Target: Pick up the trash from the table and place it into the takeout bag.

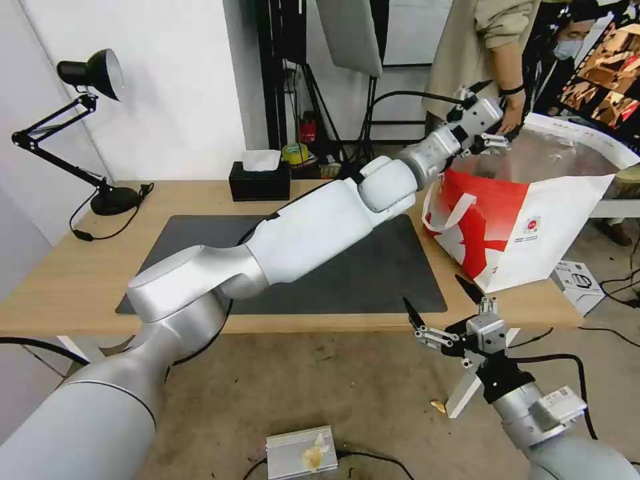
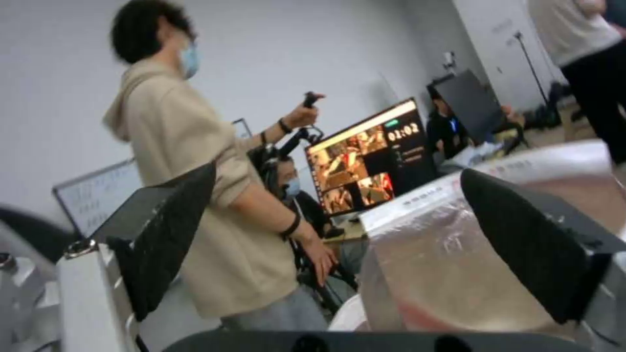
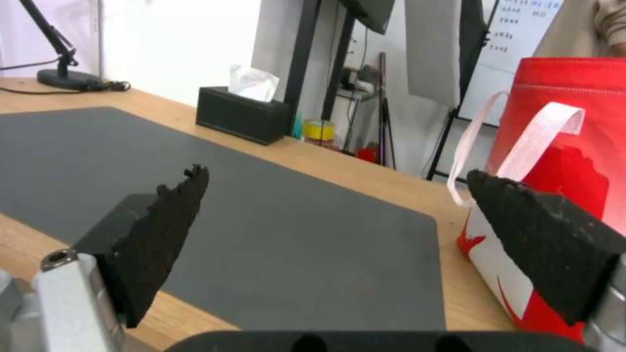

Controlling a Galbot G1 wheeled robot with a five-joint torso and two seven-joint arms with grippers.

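Observation:
The takeout bag [image 1: 533, 220], red and white with a silver foil lining [image 2: 443, 254], stands open on the right end of the table [image 1: 67, 280]. My left arm reaches across the dark mat [image 1: 373, 273]. My left gripper [image 1: 497, 113] hangs open over the bag's far left rim, nothing between its fingers [image 2: 528, 239]. My right gripper [image 1: 435, 293] is open and empty, low in front of the table's front edge, facing the mat [image 3: 261, 220] and the bag's white strap [image 3: 522, 146]. A crumpled piece of trash is on top of a metal box on the floor.
A black tissue box [image 1: 260, 180] and a black desk lamp [image 1: 93, 133] stand along the table's back. A person [image 1: 493, 47] stands close behind the bag, one hand near my left gripper. A small white box [image 1: 579, 283] and a metal box [image 1: 300, 452] lie on the floor.

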